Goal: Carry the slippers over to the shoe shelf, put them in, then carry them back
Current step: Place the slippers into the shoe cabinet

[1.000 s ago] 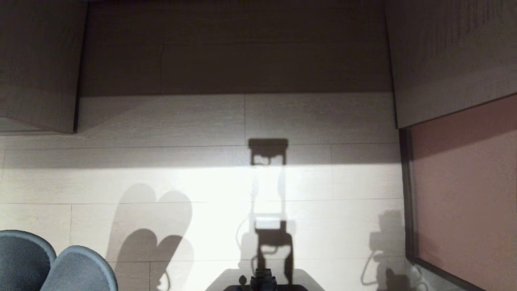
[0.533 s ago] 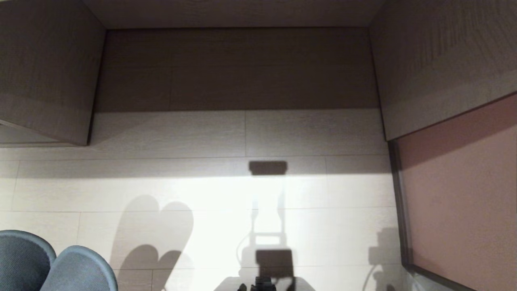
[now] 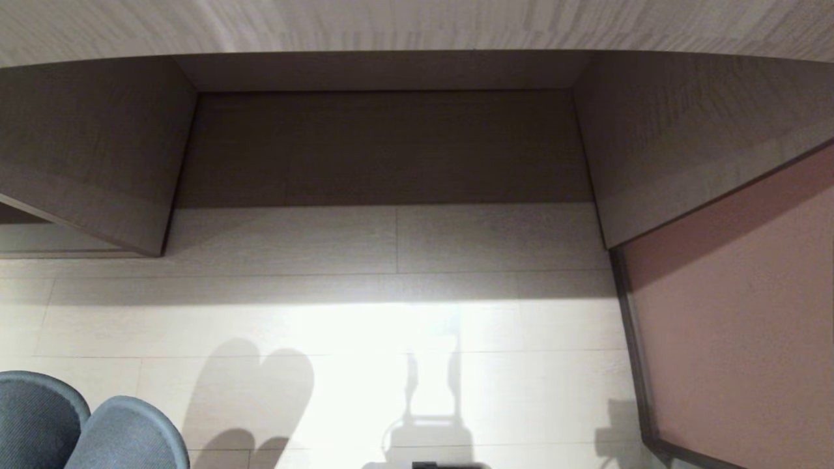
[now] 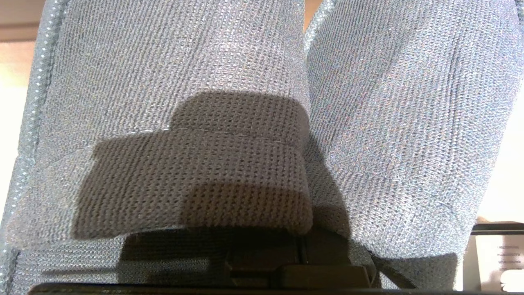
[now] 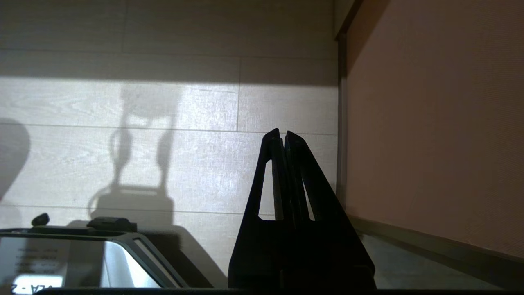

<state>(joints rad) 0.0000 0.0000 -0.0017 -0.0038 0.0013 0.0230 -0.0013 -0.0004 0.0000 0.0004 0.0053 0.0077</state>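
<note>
- Pale plank floor stretching ahead and running into a wide wood-grain recess under a long top, opening straight in front; impossible to tell from here whether this is the shoe shelf or a desk kneehole.
- Closing off the right side, a pink wall panel.
- Rising side by side at the lower left of the head view, the slippers, rounded toes leading, long axes aiming roughly toward the recess, well apart from its mouth.
- Clamping the pair at the heel end, the left gripper, jaws drawn almost together on the grey knit fabric filling its wrist view.
- Hanging idle near the pink wall, the right gripper, fingers pressed together, gripping nothing.
- Judging by the layout: recess lying ahead and to the right of the carried pair, only the left arm being loaded, next move likely calling for a forward approach, toes first.
</note>
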